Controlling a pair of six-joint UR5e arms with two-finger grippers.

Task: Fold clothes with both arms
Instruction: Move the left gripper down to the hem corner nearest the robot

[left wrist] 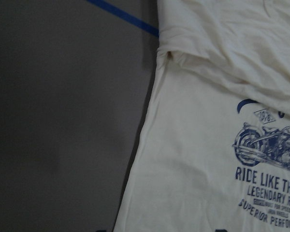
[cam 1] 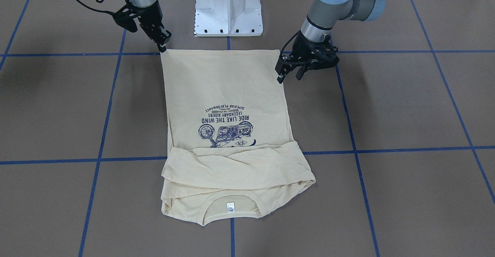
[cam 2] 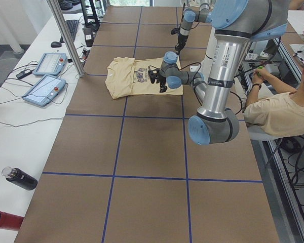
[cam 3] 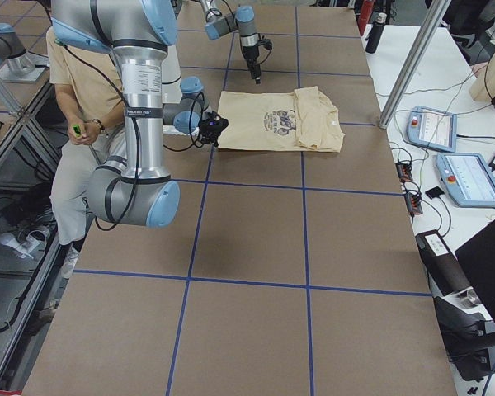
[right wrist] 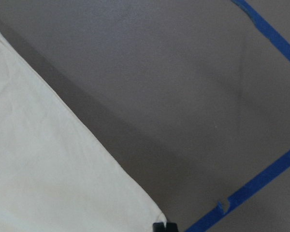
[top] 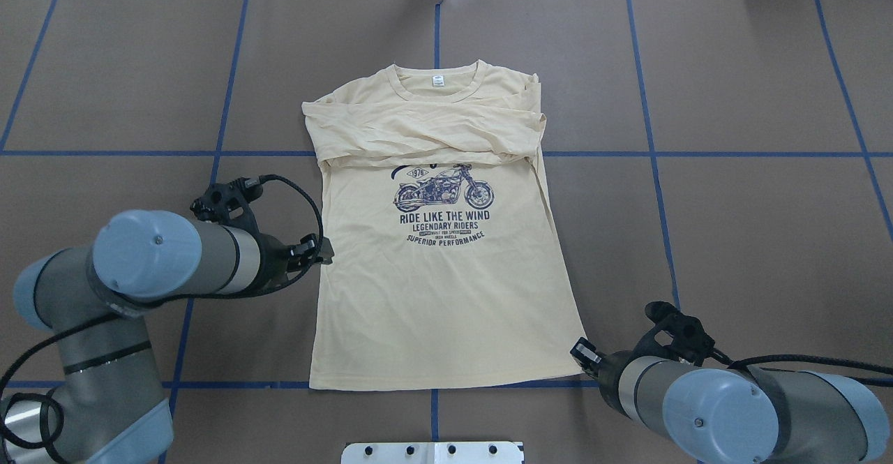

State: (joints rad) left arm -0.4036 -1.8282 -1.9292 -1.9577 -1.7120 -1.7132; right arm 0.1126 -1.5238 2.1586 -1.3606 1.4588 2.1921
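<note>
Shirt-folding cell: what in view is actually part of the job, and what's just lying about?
Part of the job:
T-shirt
left gripper
right gripper

Just lying about:
white base
near tablet
far tablet
black bottle
seated person

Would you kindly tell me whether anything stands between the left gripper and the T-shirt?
Nothing visible does: the left gripper is right at the side edge of the T-shirt, near the hem, with only bare brown table beside it.
</note>
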